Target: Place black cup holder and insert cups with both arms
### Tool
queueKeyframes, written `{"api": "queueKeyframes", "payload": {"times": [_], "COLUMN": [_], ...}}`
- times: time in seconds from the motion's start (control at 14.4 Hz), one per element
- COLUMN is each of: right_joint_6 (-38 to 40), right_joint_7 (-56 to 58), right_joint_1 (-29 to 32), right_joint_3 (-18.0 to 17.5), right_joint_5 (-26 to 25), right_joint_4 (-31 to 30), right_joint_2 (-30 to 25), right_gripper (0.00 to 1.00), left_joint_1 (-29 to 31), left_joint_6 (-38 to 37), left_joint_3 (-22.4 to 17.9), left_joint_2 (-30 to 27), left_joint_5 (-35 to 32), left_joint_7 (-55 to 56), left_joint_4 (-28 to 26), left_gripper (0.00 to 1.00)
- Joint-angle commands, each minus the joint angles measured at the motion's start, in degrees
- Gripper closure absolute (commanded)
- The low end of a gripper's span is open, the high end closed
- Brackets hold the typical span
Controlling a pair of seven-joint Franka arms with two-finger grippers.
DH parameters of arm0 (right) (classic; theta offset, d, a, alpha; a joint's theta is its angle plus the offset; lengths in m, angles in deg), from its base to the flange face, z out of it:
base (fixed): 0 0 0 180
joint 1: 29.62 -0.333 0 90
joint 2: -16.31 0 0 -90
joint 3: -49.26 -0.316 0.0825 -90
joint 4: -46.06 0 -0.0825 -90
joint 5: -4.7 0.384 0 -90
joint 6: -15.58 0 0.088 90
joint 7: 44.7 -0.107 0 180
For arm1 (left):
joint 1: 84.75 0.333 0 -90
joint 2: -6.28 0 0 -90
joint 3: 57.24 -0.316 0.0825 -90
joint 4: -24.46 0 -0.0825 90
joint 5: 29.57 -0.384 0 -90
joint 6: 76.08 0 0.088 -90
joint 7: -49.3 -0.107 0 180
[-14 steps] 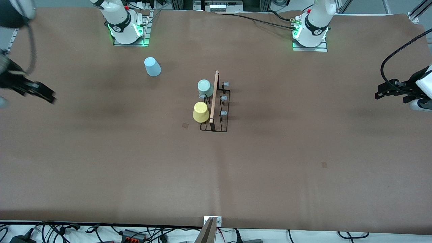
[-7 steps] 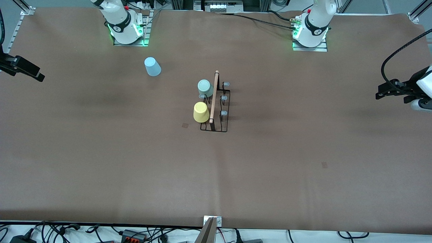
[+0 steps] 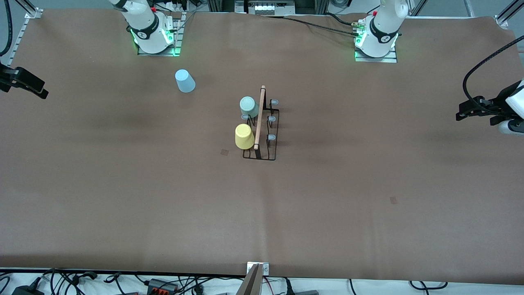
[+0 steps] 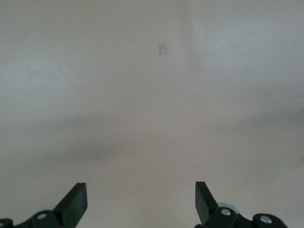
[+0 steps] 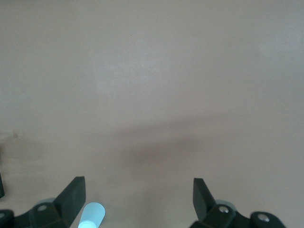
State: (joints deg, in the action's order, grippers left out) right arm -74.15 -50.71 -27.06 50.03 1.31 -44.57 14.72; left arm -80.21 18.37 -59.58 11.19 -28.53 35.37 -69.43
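The black cup holder stands at the table's middle, its wooden rod handle on top. A mint green cup and a yellow cup sit upside down on its pegs on the side toward the right arm's end, the yellow one nearer the camera. The pegs on its side toward the left arm's end are bare. A light blue cup stands upside down on the table near the right arm's base, and it also shows in the right wrist view. My right gripper is open and empty. My left gripper is open and empty.
Both grippers hang at the table's two ends, well away from the holder. Two small tape patches mark the brown table. The arm bases stand along the edge farthest from the camera. Cables lie along the near edge.
My right gripper has drawn back over its end of the table toward the robots' side and has nearly stopped. The left arm, the holder and the cups have not moved.
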Motion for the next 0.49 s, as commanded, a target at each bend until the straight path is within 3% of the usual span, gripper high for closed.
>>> {"api": "queueKeyframes", "payload": {"times": [0.0, 0.42], "right_joint_6": [0.78, 1.05], "right_joint_7": [1.00, 1.18], "right_joint_1": [-0.54, -0.45], "right_joint_3": [0.98, 0.99], "right_joint_5": [0.75, 1.63], "right_joint_4": [4.12, 4.58], "right_joint_2": [2.45, 2.82], "right_gripper": [0.00, 0.00], "left_joint_1": [0.11, 0.20], "left_joint_6": [-0.14, -0.14], "left_joint_3": [-0.03, -0.03], "left_joint_2": [0.28, 0.28], "left_joint_5": [-1.21, -1.21], "left_joint_7": [-0.22, -0.31], "left_joint_4": [0.91, 0.82], "left_gripper": [0.00, 0.00]}}
